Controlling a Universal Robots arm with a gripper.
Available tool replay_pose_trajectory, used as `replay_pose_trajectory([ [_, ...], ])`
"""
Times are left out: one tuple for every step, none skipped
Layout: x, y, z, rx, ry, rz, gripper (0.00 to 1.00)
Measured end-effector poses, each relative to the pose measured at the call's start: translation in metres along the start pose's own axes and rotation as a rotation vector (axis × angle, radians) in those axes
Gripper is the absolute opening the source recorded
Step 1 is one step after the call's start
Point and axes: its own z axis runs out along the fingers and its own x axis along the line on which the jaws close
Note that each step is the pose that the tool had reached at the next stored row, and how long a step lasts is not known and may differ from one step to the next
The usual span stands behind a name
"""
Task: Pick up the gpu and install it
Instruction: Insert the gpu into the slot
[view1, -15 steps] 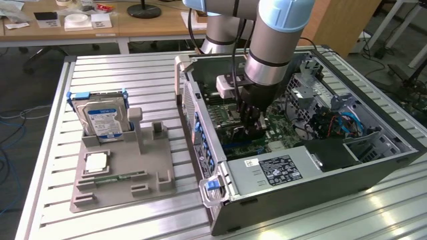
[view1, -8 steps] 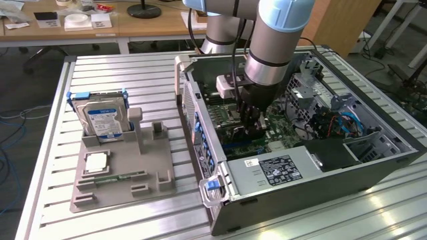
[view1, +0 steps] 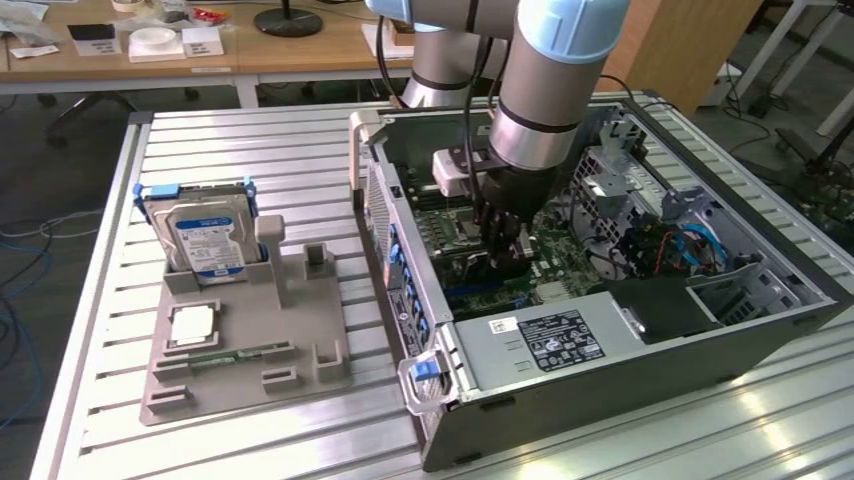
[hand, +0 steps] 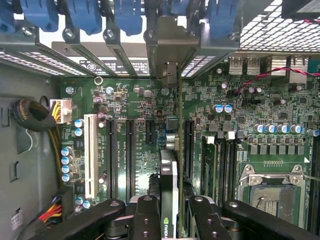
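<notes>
Here, inside the open computer case (view1: 641, 370), at three o'clock from the hard drive (view1: 207, 240) in the exterior view, the pincer (view1: 505, 262) grips the gpu (hand: 169, 175) edge-down over the motherboard (hand: 130, 100). Seating it cleanly likely means holding the card upright, square over its slot.

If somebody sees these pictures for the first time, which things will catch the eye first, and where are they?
First comes the arm, which reaches down into the open case at the exterior view's right. Its gripper is shut on the gpu, held on edge above the green motherboard. At the exterior view's left, a hard drive stands upright in a grey holder.
</notes>
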Motion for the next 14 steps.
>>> replay_pose_trajectory([
  [0.0001, 0.0000, 0.0000, 0.0000, 0.0001, 0.000, 0.27],
  [0.0002, 0.0000, 0.0000, 0.0000, 0.0000, 0.000, 0.27],
  [0.0002, 0.0000, 0.0001, 0.0000, -0.0001, 0.000, 0.27],
  [0.0004, 0.0000, 0.0002, 0.0000, -0.0001, 0.000, 0.27],
  [0.0007, 0.0000, 0.0003, 0.0000, -0.0001, 0.000, 0.27],
  [0.0009, 0.0000, 0.0003, 0.0000, -0.0001, 0.000, 0.27],
  [0.0011, 0.0000, 0.0003, 0.0000, 0.0000, 0.000, 0.27],
  [0.0011, 0.0000, 0.0003, 0.0000, 0.0000, 0.000, 0.27],
  [0.0013, 0.0000, 0.0003, 0.0000, 0.0000, 0.000, 0.27],
  [0.0016, 0.0000, 0.0003, 0.0000, 0.0000, 0.000, 0.27],
  [0.0019, 0.0000, 0.0003, 0.0000, -0.0001, 0.000, 0.27],
  [0.0022, 0.0000, 0.0003, 0.0000, -0.0001, 0.000, 0.27],
  [0.0024, 0.0000, 0.0003, 0.0001, -0.0001, 0.000, 0.27],
  [0.0023, 0.0000, 0.0003, 0.0000, -0.0001, 0.000, 0.27],
])
